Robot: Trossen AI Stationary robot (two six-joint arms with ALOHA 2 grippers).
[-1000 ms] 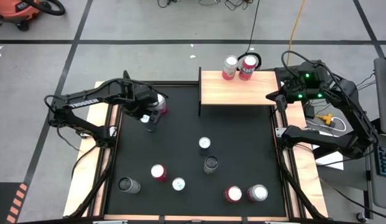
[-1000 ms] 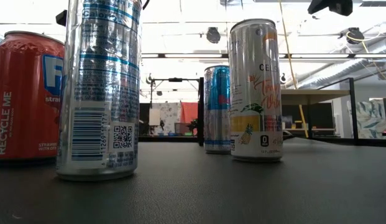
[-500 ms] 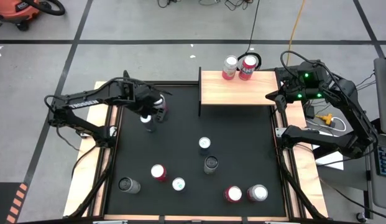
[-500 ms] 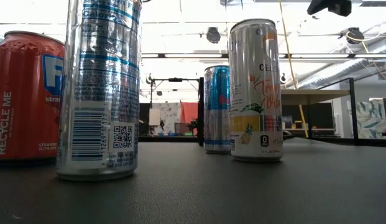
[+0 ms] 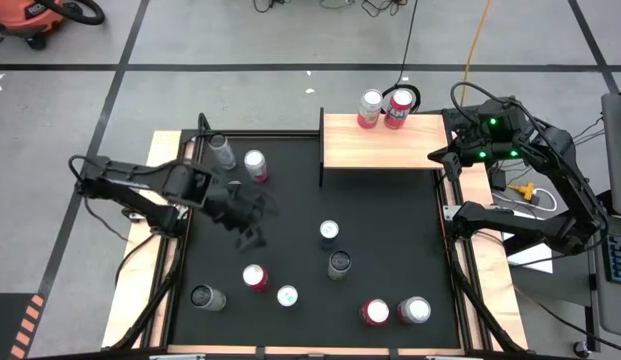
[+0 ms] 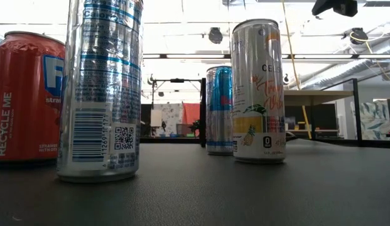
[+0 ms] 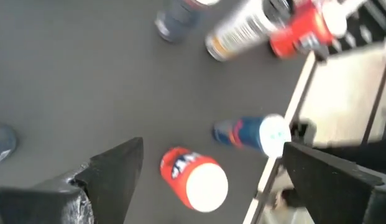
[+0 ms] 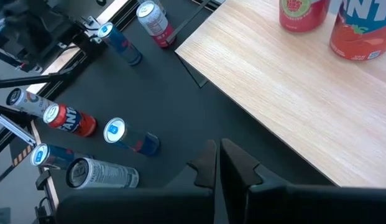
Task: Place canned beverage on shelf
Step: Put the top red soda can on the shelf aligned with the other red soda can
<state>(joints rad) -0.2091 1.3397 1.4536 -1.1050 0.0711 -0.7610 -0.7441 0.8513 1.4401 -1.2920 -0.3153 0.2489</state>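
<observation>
At the near edge of the black tabletop (image 5: 390, 200), a red-topped can (image 5: 375, 312) and a silver can (image 5: 414, 310) are standing just beside each other, and a grey can (image 5: 206, 297) is sitting well apart from them toward the near left corner. A little farther in, a red can (image 5: 255, 277) and a blue can (image 5: 287, 296) are standing near one another, with a dark can (image 5: 339, 264) and a pale-topped can (image 5: 329, 233) further right, around the middle.

The left tool (image 5: 252, 222) is hovering over the left half of the tabletop with its fingers (image 7: 118, 168) spread wide, released and grasping nothing. Beyond it, a slim silver can (image 5: 222, 150) and a pink can (image 5: 255, 165) are standing near the far left corner.

The shelf (image 5: 380, 145) is standing at the far edge, right of centre, carrying a pale can (image 5: 370, 108) and a red soda can (image 5: 398, 108) side by side along its far rim. The right tool (image 5: 437, 155) is hanging at the shelf's right end, clenched and empty.
</observation>
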